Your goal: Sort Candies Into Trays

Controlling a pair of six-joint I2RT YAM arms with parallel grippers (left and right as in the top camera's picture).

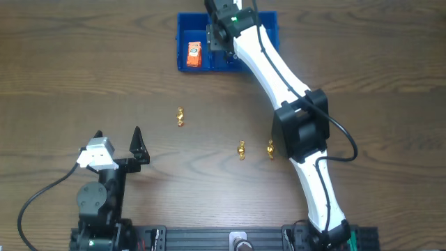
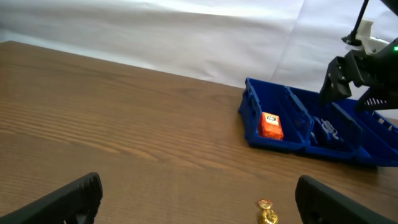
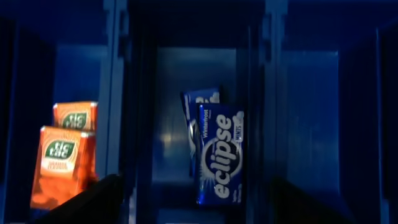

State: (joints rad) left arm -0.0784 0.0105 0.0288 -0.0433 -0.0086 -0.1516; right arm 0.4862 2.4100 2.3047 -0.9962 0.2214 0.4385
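A blue tray (image 1: 268, 24) with several compartments stands at the table's far middle. Two orange candy boxes (image 3: 64, 157) lie in its left compartment, also seen as an orange box (image 1: 194, 54). Two blue mint packs (image 3: 219, 155) lie in the middle compartment. My right gripper (image 3: 193, 208) hovers open above those packs, holding nothing; it appears over the tray as the right gripper (image 1: 216, 36). Three gold-wrapped candies lie on the wood: one (image 1: 180, 117), one (image 1: 242, 149), one (image 1: 270, 148). My left gripper (image 1: 118, 134) stands open near the front left, with a gold candy (image 2: 268, 212) ahead of it.
The tray's right compartment (image 3: 308, 112) holds nothing visible. The right arm (image 1: 279, 77) stretches across the table's middle right toward the tray. Bare wooden tabletop (image 1: 83, 63) lies at the left and far right.
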